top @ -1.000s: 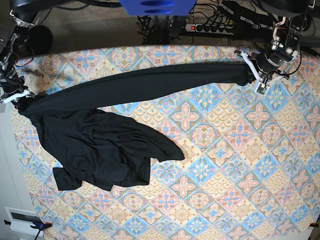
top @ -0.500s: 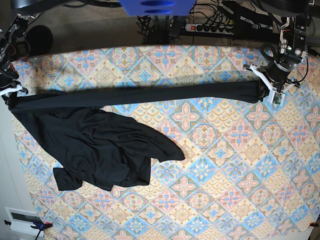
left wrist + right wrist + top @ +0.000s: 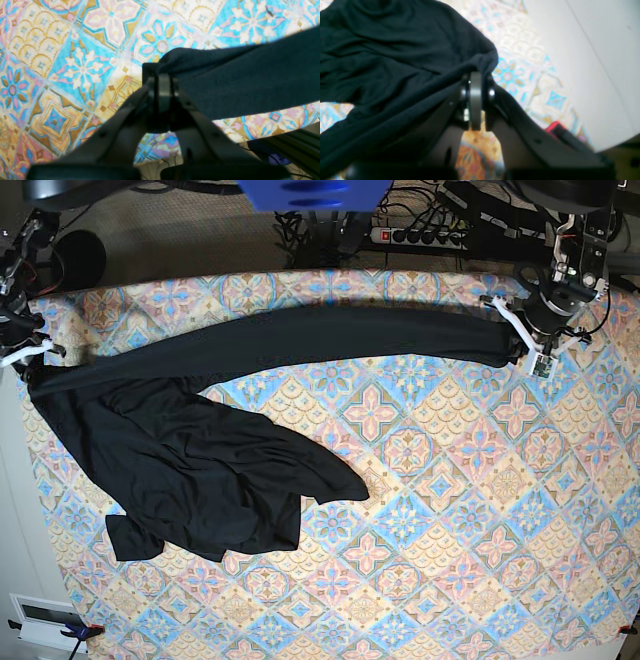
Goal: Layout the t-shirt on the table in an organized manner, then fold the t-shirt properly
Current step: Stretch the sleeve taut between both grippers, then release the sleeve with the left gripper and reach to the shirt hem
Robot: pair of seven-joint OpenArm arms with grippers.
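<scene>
The black t-shirt (image 3: 200, 470) lies bunched on the left half of the patterned table (image 3: 450, 510), with one long band (image 3: 300, 335) stretched across the far side. My left gripper (image 3: 522, 340) is shut on the band's right end, seen in the left wrist view (image 3: 162, 75) with the black fabric (image 3: 250, 85) running right. My right gripper (image 3: 30, 370) is shut on the shirt's left edge at the table's left side; the right wrist view shows its fingertips (image 3: 476, 82) pinching the cloth (image 3: 382, 62).
A power strip and cables (image 3: 420, 235) lie behind the table's far edge. A white surface (image 3: 595, 50) runs beside the table's left edge. A small white device (image 3: 45, 615) sits off the near-left corner.
The stretched band moved back toward the far edge and bowed slightly; half a second ago it was pulled straight and lower. My left gripper moved up and slightly left, my right gripper slightly up.
</scene>
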